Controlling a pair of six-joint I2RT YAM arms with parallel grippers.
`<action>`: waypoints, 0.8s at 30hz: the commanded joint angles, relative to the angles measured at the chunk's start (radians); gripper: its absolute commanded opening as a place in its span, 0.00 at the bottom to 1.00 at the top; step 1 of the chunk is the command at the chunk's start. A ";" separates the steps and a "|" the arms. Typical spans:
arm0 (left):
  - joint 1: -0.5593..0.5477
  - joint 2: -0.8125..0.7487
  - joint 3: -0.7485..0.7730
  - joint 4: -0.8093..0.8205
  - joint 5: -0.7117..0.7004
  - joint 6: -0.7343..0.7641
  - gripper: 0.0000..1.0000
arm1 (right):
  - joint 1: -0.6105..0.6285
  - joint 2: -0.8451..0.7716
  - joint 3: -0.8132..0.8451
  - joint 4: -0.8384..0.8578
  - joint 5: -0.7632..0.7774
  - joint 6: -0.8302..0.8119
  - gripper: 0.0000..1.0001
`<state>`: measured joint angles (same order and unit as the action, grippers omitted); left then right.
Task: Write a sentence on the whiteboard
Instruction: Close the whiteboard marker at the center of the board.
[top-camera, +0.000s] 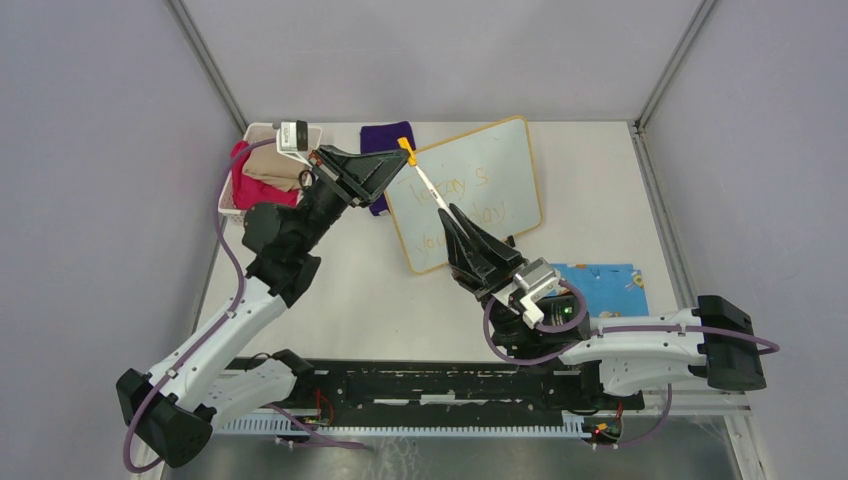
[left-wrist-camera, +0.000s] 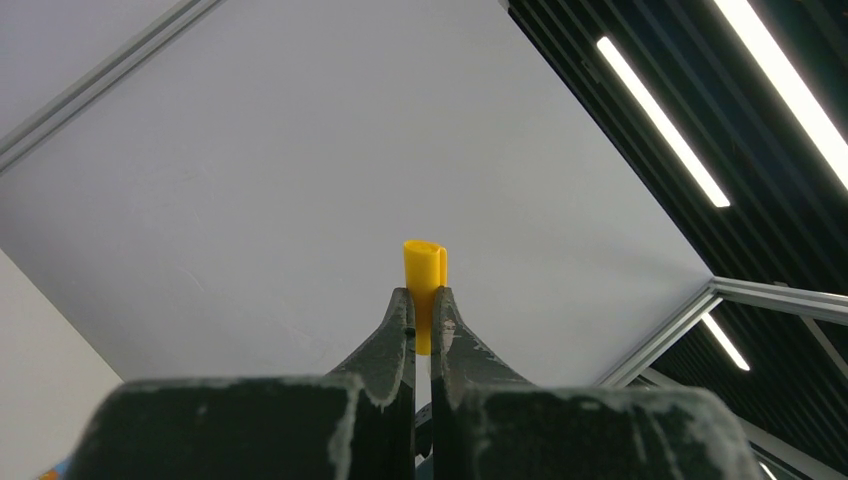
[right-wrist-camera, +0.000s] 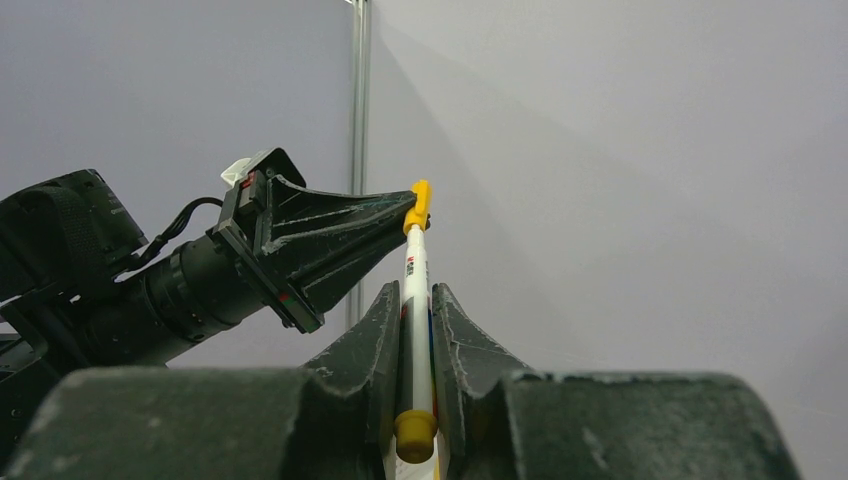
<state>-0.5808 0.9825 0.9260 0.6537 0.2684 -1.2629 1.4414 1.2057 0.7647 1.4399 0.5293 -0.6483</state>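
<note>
- Table (top-camera: 370, 290): flat matte white top, with pale walls and metal posts on 3 sides.
- Whiteboard (top-camera: 500, 150): glossy white rectangle with rounded corners and a thin yellow-orange frame. It lies flat and skewed at the far centre of the table. Its near-middle part is hidden under the right arm.
- Basket (top-camera: 258, 130): white and rectangular, at the far-left corner, holding a pink cloth (top-camera: 250, 188) and a beige cloth (top-camera: 272, 168). The left arm cuts across it.
- Blue cloth (top-camera: 600, 283): flat printed rectangle near the right arm. Its left part is covered by the wrist, and the print is too small to make out.
- Purple cloth (top-camera: 385, 138): soft and dark, just left of the whiteboard, mostly hidden behind the left arm's fingers.
- Right gripper (right-wrist-camera: 417, 290): 2 rough black wedge fingers clamped on the barrel of the marker (right-wrist-camera: 414, 262), above the whiteboard.
- Left gripper (left-wrist-camera: 424, 297): 2 scuffed black fingers pressed together on the cap (left-wrist-camera: 424, 262).
- Marker: slim white cylinder with printed bands and a yellow rear plug. Its tip is hidden inside the cap.
- Cap: smooth yellow plastic with a clip ridge.
- Sentence (top-camera: 492, 212): faint yellow-orange handwriting in 2 lines on the whiteboard, partly covered and hard to read.
</note>
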 joint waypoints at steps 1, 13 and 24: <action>-0.009 -0.012 0.002 0.029 0.012 -0.021 0.02 | -0.001 -0.005 0.039 0.048 0.010 0.000 0.00; -0.028 -0.013 0.008 0.030 0.008 -0.020 0.02 | -0.001 0.017 0.049 0.045 0.038 -0.011 0.00; -0.056 -0.010 0.001 0.029 -0.004 -0.019 0.02 | -0.002 0.061 0.081 0.115 0.059 -0.035 0.00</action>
<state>-0.6197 0.9825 0.9260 0.6518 0.2623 -1.2629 1.4414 1.2465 0.7975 1.4723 0.5571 -0.6632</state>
